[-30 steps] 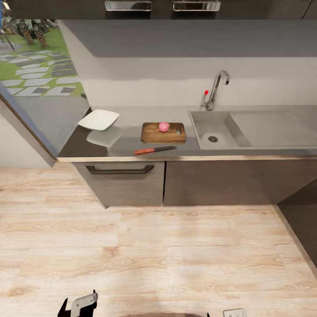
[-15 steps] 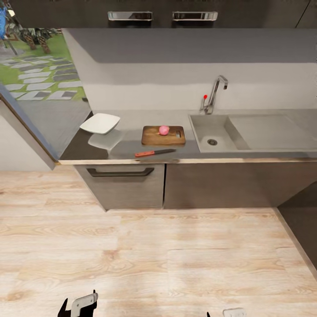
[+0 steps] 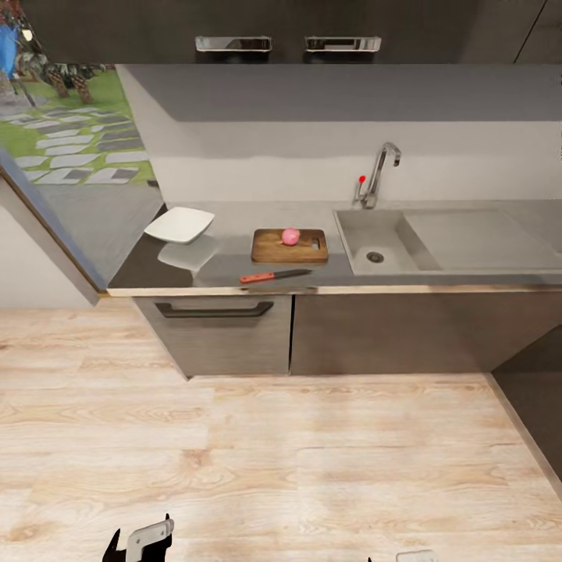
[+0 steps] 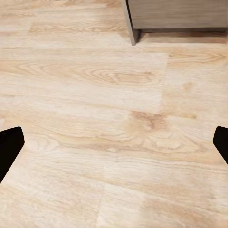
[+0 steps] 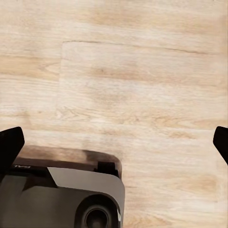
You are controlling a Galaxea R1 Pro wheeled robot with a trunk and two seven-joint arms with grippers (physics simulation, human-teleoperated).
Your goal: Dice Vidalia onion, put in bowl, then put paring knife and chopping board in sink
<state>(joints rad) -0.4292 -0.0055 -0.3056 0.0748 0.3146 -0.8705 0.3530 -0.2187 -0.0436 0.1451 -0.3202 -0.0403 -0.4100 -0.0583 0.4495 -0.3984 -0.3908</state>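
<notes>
My left gripper (image 4: 114, 142), right gripper (image 5: 114, 142) wide open, empty, over floor (image 4: 95, 95); onion (image 3: 290, 236) on board (image 3: 289, 246) far ahead.

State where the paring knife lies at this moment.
In the head view, the paring knife lies on the countertop near its front edge, just in front of the chopping board.

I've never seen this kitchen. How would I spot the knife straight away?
Find the long grey countertop and its steel sink with the bent tap. Left of the sink lies a brown chopping board with a pink onion on it. The paring knife lies on the worktop between that board and the front edge: slim, with a red handle and a dark blade.
</notes>
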